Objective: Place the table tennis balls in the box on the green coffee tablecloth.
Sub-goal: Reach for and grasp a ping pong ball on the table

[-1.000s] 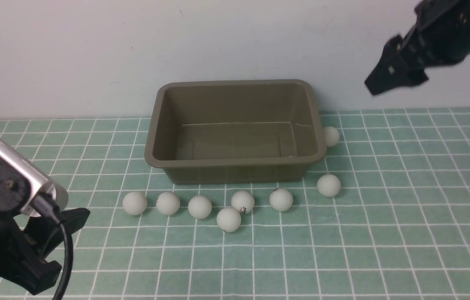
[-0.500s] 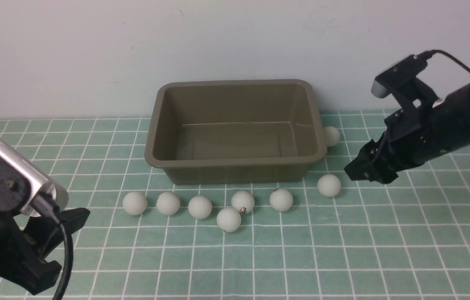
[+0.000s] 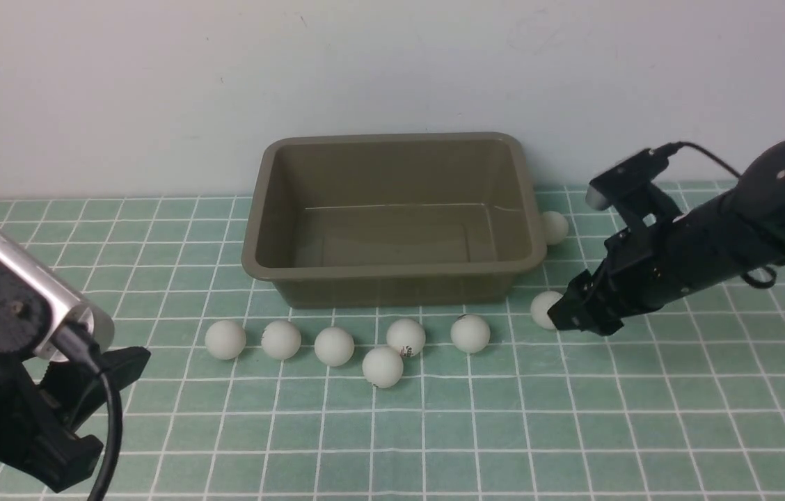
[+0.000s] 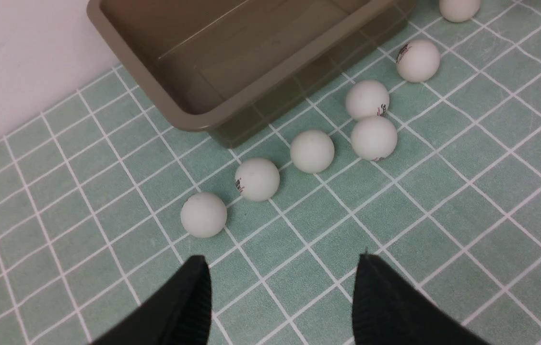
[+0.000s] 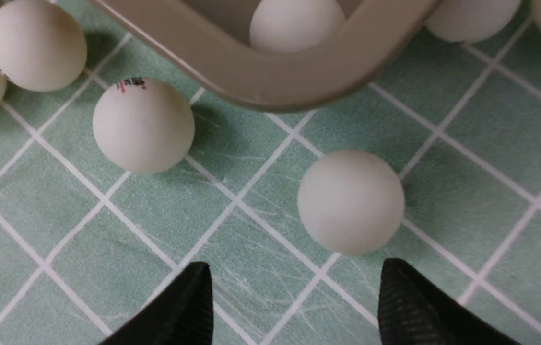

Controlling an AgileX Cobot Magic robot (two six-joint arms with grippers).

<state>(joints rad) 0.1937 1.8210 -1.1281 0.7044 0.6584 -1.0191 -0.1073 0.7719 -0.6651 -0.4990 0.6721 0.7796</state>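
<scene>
You are approaching a pick. Your right pincer point(image 5: 294, 266) stands open, low over the green coffee tablecloth point(image 3: 643, 417), with the nearest ball point(image 5: 351, 201) just ahead of its tips, not yet between them. Ease forward, then close. Your left pincer point(image 4: 281, 258) is open and holds nothing. The box point(image 3: 392, 275) has a ball in it. 9 matte white table tennis balls point(image 3: 333, 346) lie along its front and right side.
</scene>
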